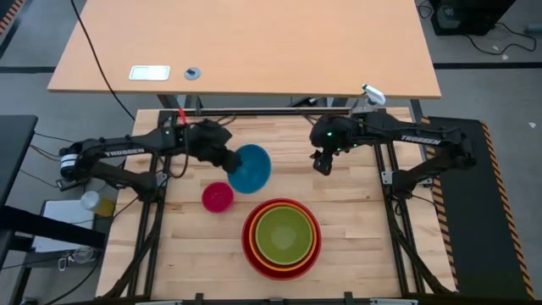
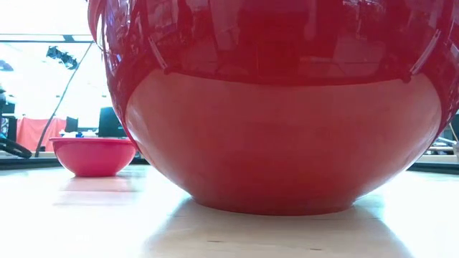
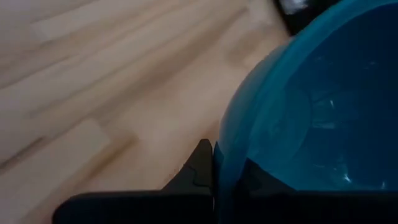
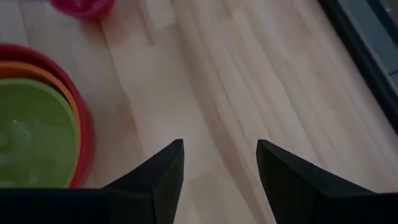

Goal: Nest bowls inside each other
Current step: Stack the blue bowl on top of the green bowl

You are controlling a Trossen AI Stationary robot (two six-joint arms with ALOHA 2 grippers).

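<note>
Two dark robot arms are seen from above at a light wooden table (image 1: 356,229). Toward the left rear of the table, a blue bowl (image 1: 250,167) is held by the left gripper (image 1: 230,161), whose fingers are clamped on the bowl's rim; the bowl is tilted, with its opening turned partly sideways. In the left wrist view the bowl's rim (image 3: 219,168) is pinched between the dark fingers (image 3: 198,171), one outside and one inside the wall. A small pink bowl (image 1: 218,196) is set upright on the table just in front of the blue one and apart from it. Near the front middle of the table, a stack of three nested bowls is shown: a large red bowl (image 1: 248,240) outermost, an orange bowl (image 1: 315,247) inside it, and a green bowl (image 1: 283,234) innermost. The right gripper (image 1: 322,163) is hung over bare wood at the right rear, its fingers (image 4: 163,174) spread apart with nothing between them.
</note>
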